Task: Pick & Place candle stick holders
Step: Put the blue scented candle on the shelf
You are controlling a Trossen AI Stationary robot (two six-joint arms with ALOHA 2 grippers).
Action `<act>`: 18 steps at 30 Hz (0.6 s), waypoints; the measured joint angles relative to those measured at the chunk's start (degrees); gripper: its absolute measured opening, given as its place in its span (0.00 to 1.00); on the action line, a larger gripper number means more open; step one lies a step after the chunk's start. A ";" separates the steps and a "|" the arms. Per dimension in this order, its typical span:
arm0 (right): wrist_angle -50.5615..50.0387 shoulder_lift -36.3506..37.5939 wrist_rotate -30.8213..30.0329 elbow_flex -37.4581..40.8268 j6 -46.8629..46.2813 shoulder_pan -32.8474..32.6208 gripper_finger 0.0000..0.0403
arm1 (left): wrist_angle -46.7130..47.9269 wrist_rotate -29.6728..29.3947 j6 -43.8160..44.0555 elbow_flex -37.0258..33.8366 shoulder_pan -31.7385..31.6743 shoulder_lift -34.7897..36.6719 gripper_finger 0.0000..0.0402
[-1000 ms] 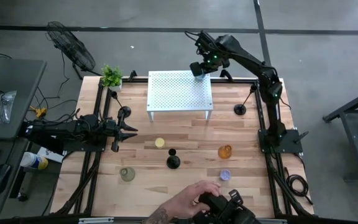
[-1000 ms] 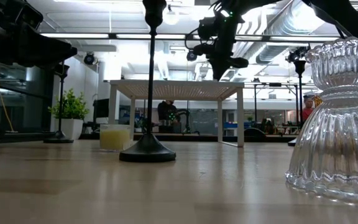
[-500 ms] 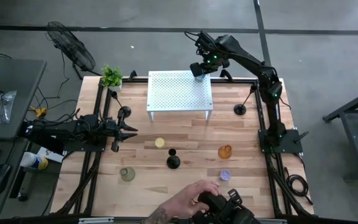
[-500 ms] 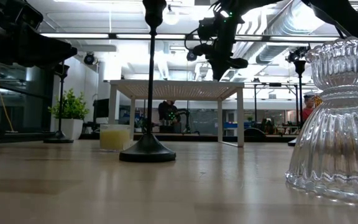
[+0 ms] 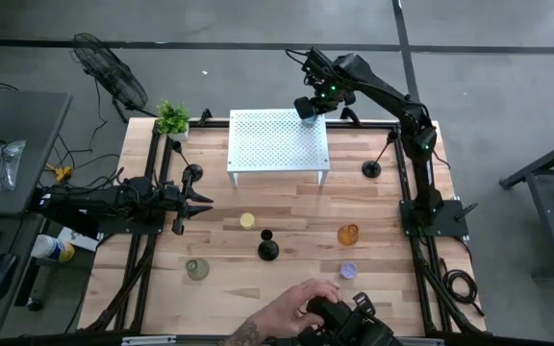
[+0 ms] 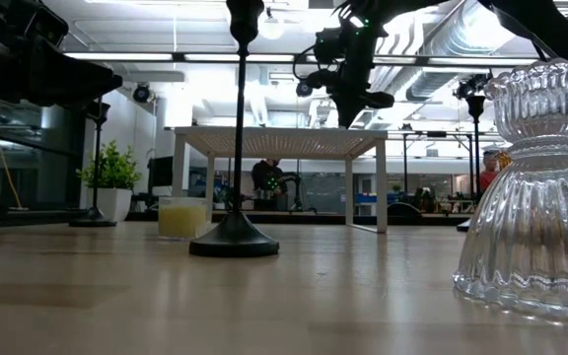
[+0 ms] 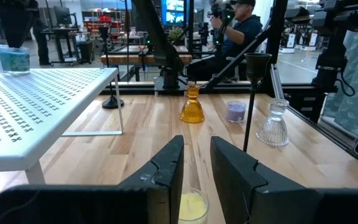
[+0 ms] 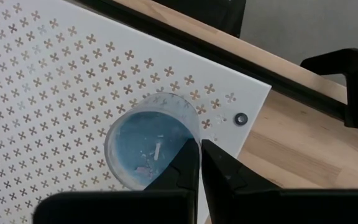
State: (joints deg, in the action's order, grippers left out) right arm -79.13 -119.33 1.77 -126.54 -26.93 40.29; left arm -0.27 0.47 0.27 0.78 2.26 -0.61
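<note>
My right gripper is over the far right corner of the white perforated stand, shut on a blue glass cup. My left gripper waits open at the table's left, level, with the yellow cup just ahead of it. Three black candlesticks stand on their round bases: one near the left gripper, one mid-table, one at the right. Amber, purple and pale green cups stand on the wood. A clear ribbed glass holder stands at the near edge. My right gripper pinches the blue cup's rim wall, one finger inside the cup and one outside. The fingers come from above, pointing down. The cup stays upright at the stand's top near its corner; whether its base rests on the stand, I cannot tell.
A small green potted plant stands at the far left corner. A person's hand with a dark device reaches over the near edge. Black frame rails run along both sides of the table. Bare wood lies between the cups and the stand.
</note>
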 joint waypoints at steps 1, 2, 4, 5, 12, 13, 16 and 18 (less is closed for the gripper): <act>0.00 -0.01 -0.02 0.00 0.01 0.00 0.01 | 0.00 0.00 0.00 0.00 0.00 0.01 0.19; 0.01 -0.02 -0.03 0.00 0.02 0.00 0.01 | 0.01 0.00 0.00 0.00 0.00 0.01 0.19; 0.04 -0.02 -0.03 0.00 0.02 0.00 0.01 | 0.02 0.00 0.00 0.00 0.00 0.01 0.19; 0.04 -0.02 -0.04 0.00 0.02 0.00 0.01 | 0.00 0.00 0.00 0.00 0.00 0.01 0.19; 0.15 -0.02 -0.14 0.00 0.04 0.00 0.01 | 0.00 0.00 0.00 0.00 0.00 0.01 0.19; 0.25 -0.02 -0.13 0.00 0.04 0.00 0.01 | 0.02 0.00 0.00 0.00 0.00 -0.01 0.19; 0.44 -0.02 -0.14 0.00 0.21 -0.02 0.01 | 0.00 0.00 0.00 0.00 0.00 0.00 0.19; 0.48 -0.04 -0.14 0.00 0.20 -0.04 0.01 | 0.02 0.00 0.00 0.00 0.00 0.00 0.19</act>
State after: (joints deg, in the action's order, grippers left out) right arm -78.66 -119.37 1.63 -126.54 -26.73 40.25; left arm -0.25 0.47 0.27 0.78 2.26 -0.61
